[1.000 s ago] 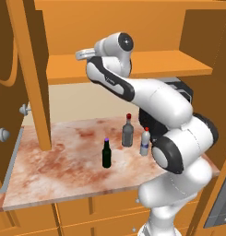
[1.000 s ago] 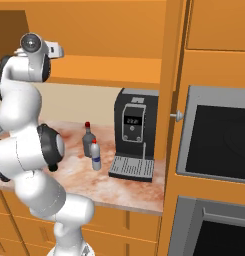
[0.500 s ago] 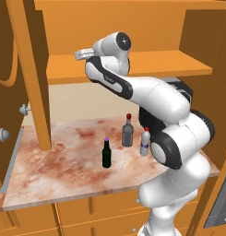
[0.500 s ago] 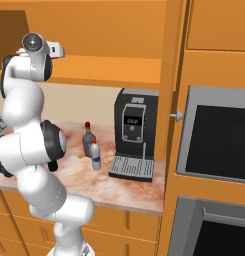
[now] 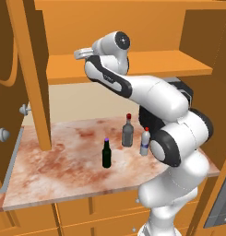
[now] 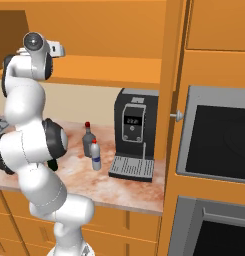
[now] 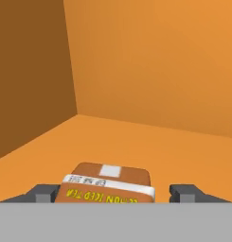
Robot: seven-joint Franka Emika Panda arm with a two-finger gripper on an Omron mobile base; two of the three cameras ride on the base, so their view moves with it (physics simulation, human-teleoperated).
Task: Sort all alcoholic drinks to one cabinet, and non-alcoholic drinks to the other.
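Note:
My gripper [image 7: 115, 191] is inside the upper cabinet, open, with the small iced tea carton [image 7: 106, 186] standing on the shelf between its fingers; a gap shows on the carton's right side. From the base the hand [image 5: 80, 53] [image 6: 56, 49] reaches over the shelf [image 5: 156, 62]. Down on the counter stand the slim dark beer bottle [image 5: 106, 154] with a purple cap, the grey bottle [image 5: 127, 132] [image 6: 87, 141] with a red cap, and the white plastic bottle [image 5: 145, 142] [image 6: 96, 156] with a blue label.
The cabinet's open door [image 5: 33, 69] hangs at the left, over the marbled counter [image 5: 63, 166]. A black coffee machine [image 6: 136, 132] stands right of the bottles. An oven [image 6: 219, 140] sits in the tall unit at the right.

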